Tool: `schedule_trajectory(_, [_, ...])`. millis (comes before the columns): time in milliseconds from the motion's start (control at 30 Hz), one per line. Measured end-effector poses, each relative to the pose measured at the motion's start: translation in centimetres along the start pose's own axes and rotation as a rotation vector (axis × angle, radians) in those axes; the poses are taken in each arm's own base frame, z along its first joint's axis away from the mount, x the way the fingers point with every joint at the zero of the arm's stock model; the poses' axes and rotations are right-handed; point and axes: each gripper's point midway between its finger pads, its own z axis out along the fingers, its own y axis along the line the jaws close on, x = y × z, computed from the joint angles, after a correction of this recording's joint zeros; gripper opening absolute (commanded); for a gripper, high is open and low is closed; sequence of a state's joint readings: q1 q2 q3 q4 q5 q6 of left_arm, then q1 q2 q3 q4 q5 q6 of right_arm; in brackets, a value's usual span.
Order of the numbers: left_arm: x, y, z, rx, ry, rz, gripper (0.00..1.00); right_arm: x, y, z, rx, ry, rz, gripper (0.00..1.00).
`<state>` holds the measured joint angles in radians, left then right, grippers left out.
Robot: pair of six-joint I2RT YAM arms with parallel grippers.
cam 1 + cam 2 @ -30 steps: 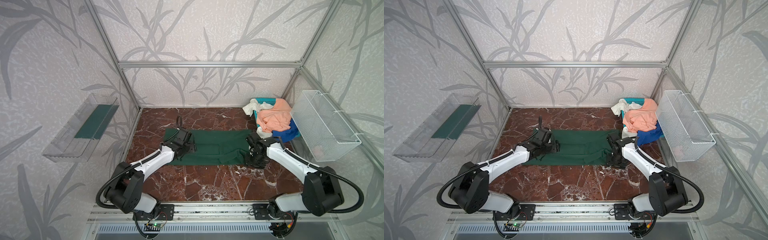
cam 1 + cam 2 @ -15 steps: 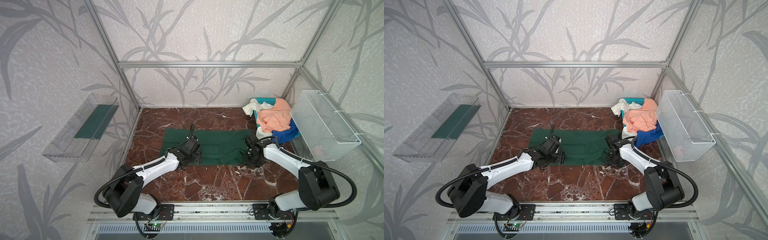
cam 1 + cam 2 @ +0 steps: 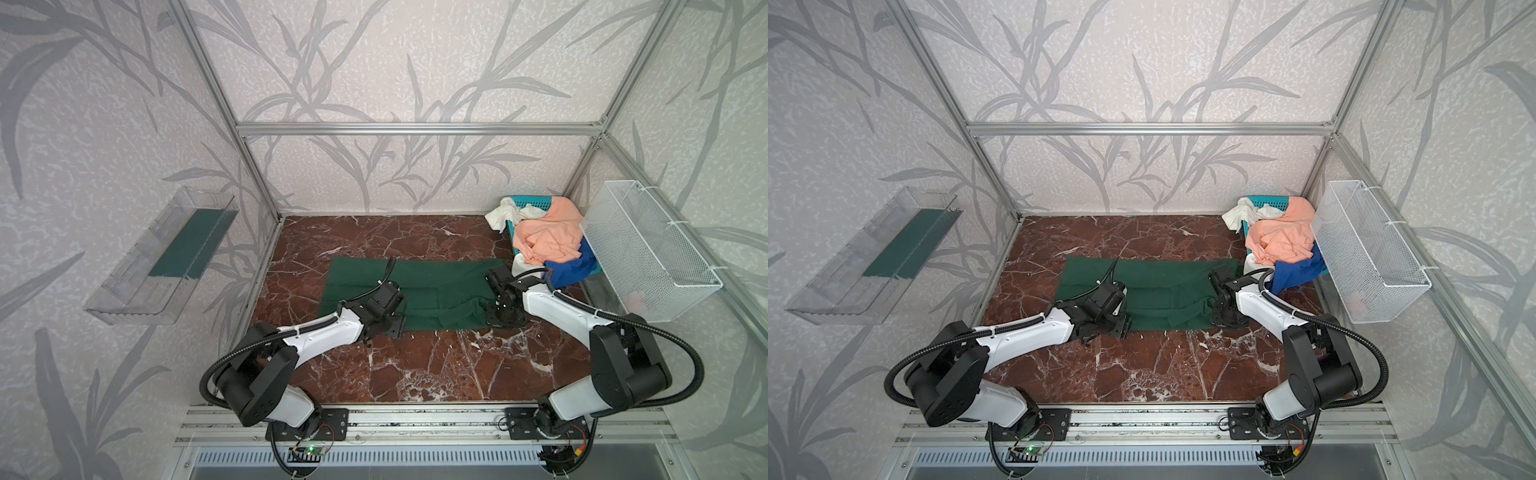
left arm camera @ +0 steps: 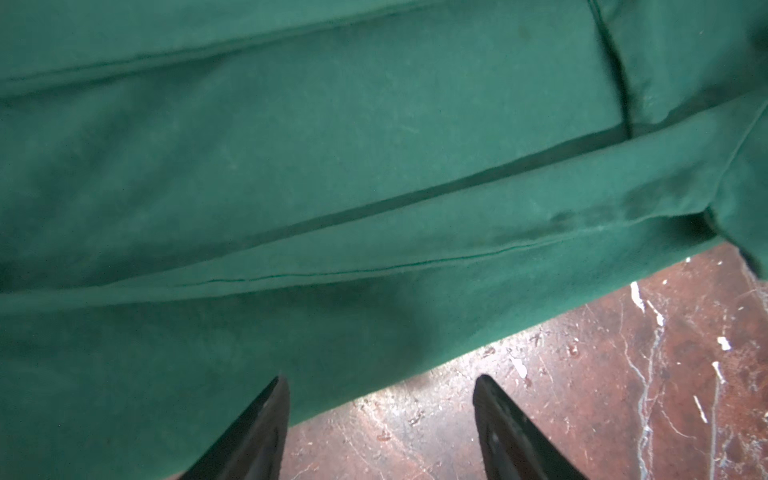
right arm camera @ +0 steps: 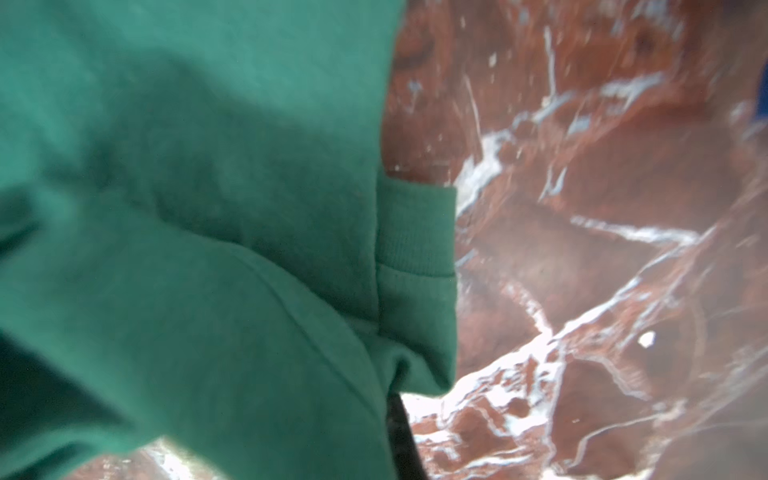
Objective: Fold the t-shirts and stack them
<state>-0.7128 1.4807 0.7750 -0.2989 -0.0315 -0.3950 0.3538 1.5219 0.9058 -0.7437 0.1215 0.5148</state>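
A dark forest-green t-shirt [image 3: 440, 286] [image 3: 1167, 286] lies folded into a long band on the marble floor. My left gripper [image 3: 388, 322] [image 4: 382, 380] stands open at its near edge, left of the middle. One fingertip [image 4: 278, 399] is over the cloth, the other over bare marble, and nothing is held. My right gripper [image 3: 505, 318] [image 5: 390, 415] is shut on the green t-shirt [image 5: 208, 249] at its near right corner. Cloth covers all but one dark finger [image 5: 401, 440]. Peach-orange [image 3: 548, 241], royal blue [image 3: 569, 270] and white [image 3: 505, 214] t-shirts are heaped at the back right.
The heap fills a teal slotted basket [image 3: 534, 202] in the back right corner. A white wire-mesh basket [image 3: 648, 249] hangs on the right wall. A clear plastic shelf [image 3: 162, 257] juts from the left wall. Aluminium frame posts bound the floor.
My left gripper moved from the shirt's left end to its near edge, still open. My right gripper closed on the shirt's near right corner.
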Motion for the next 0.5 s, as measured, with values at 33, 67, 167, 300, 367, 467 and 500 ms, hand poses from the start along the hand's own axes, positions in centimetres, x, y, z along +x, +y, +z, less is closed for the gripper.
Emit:
schedule_trajectory(33, [0.1,0.0,0.1,-0.001,0.003,0.001,0.71,-0.1,0.0,-0.1,0.004,0.0,-0.006,0.0])
schedule_trajectory(67, [0.1,0.0,0.2,-0.003,0.006,0.003,0.71,-0.3,0.0,-0.1,0.01,0.002,-0.013,0.0])
schedule_trajectory(167, [0.4,0.2,0.4,-0.01,0.018,0.004,0.7,-0.4,0.0,-0.1,0.018,0.009,-0.028,0.0])
schedule_trajectory(300, [1.0,0.3,1.0,-0.019,0.045,0.01,0.7,-0.6,0.1,-0.4,0.019,0.016,-0.05,0.0])
schedule_trajectory(367, [1.3,0.2,1.0,-0.02,0.054,0.016,0.71,-1.0,0.4,-0.7,0.014,0.015,-0.061,0.0])
schedule_trajectory(467, [1.4,-0.1,1.0,-0.015,0.056,0.034,0.72,-1.6,0.8,-1.1,0.004,0.012,-0.073,0.0])
schedule_trajectory(500, [1.5,-0.3,1.0,-0.013,0.056,0.041,0.72,-1.8,1.0,-1.2,0.0,0.012,-0.075,0.0])
